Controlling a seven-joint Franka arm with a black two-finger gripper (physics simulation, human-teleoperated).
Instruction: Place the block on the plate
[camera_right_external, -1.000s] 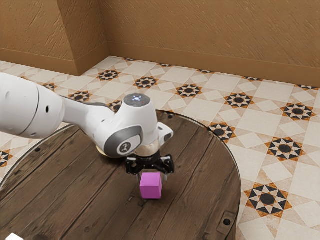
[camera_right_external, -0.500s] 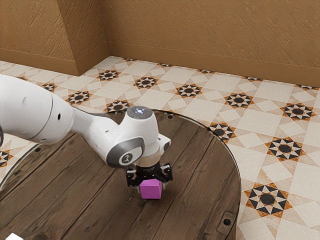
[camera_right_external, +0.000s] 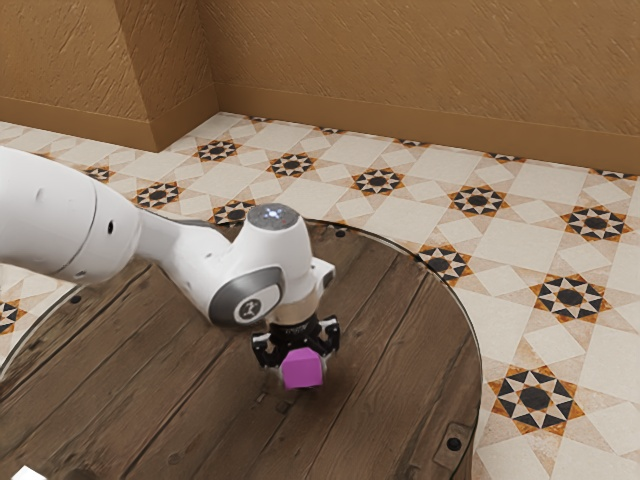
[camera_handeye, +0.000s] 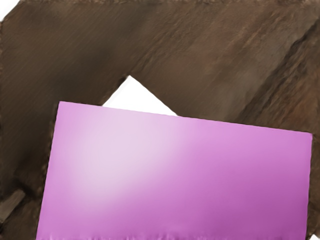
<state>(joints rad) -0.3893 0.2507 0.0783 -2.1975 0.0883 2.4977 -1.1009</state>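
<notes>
The arm (camera_right_external: 180, 245) is extended from the exterior view's left over the round wooden worktop (camera_right_external: 400, 370). Its forearm is sloped gently downward, the wrist joint is bent, and the hand is pointed down at the boards. The end effector (camera_right_external: 300, 379) is held low, with its fingers clamped on the pink block (camera_right_external: 303, 370) from two sides. The block is carried just above the worktop, with a faint shadow cast on the boards beneath it, and seems slightly tipped.

In the exterior view, the outer part of the arm can be seen, along with the patterned tile floor (camera_right_external: 540, 395) and the brown wall (camera_right_external: 420, 70). Part of a white object (camera_right_external: 28, 474) is cut off by that view's lower left corner.

In the wrist view, one broad face of the block is seen close up. Just past its edge, a white pointed corner (camera_handeye: 137, 97) is partly hidden by the block, and a white patch (camera_handeye: 7, 8) is caught farther off. What these white shapes belong to cannot be told.
</notes>
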